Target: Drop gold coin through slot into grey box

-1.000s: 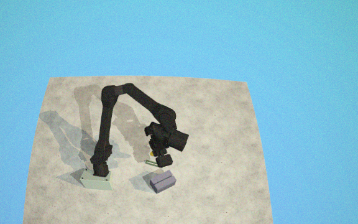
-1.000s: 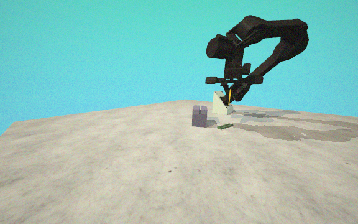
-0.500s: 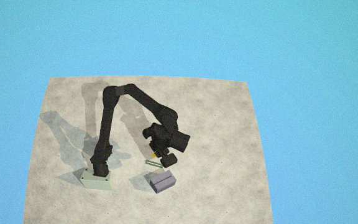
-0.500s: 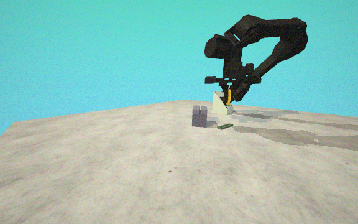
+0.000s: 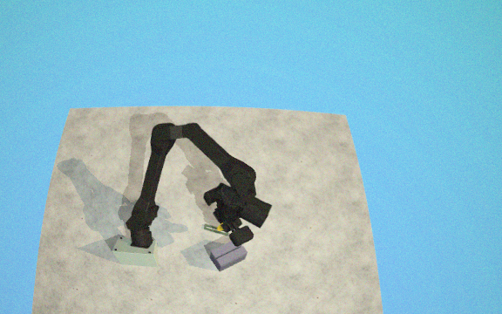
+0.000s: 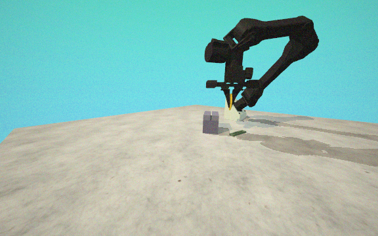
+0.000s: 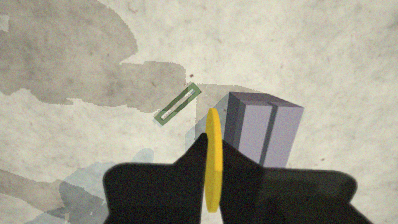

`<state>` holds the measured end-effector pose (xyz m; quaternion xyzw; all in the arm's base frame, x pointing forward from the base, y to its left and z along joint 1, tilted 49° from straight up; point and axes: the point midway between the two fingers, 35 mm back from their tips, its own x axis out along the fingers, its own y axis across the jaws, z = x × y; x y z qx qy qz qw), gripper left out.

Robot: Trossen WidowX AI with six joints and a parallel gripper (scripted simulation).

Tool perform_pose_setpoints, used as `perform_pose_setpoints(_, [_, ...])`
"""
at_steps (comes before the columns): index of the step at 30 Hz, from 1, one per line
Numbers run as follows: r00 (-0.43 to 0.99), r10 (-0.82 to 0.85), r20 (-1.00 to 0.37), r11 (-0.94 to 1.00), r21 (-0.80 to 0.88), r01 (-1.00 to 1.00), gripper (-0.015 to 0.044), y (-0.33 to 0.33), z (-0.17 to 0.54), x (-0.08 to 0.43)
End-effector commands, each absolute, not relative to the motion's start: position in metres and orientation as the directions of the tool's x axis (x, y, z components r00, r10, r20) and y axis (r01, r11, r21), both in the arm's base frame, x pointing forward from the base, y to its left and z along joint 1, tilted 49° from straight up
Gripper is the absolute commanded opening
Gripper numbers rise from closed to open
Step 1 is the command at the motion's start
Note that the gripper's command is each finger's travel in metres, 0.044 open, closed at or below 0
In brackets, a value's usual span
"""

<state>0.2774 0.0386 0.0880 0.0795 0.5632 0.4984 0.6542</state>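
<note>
- Top view: my arm (image 5: 199,144) rises from its pale base (image 5: 135,253), folds at the elbow and comes down over the near part of the table (image 5: 303,183). My gripper (image 5: 229,227) hangs beside the grey box (image 5: 228,256), on the side where the green holder (image 5: 213,228) lies. A speck of yellow, the coin (image 5: 220,227), shows under the wrist (most of it is hidden by the arm).
- Exterior view: my gripper (image 6: 230,98) points straight down, well above the table (image 6: 110,170). Its fingers are pinched nearly together on the coin (image 6: 230,101), which hangs edge-on as a thin yellow sliver. The box (image 6: 210,122) stands below and to the left, slot (image 6: 210,114) uppermost. The holder (image 6: 237,132) lies flat just right of the box, with nothing in it.
- Wrist view: the coin (image 7: 213,160) sits upright between my two dark fingers, held fast, its top edge clear of the tips. The box (image 7: 262,129) lies just right of the coin, its slot (image 7: 268,132) running as a dark line down the lid. The holder (image 7: 177,104) lies up and left, tilted, apart from the box.
</note>
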Motion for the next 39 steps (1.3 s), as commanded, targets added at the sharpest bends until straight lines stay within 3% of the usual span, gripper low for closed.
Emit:
perform_pose_setpoints(1, [-0.125, 0.738, -0.663, 0.495, 0.658, -0.568, 0.0, 0.031, 0.081, 0.282])
perform_pose_setpoints(39, [-0.131, 0.743, -0.656, 0.489, 0.667, -0.562, 0.0, -0.004, 0.035, 0.292])
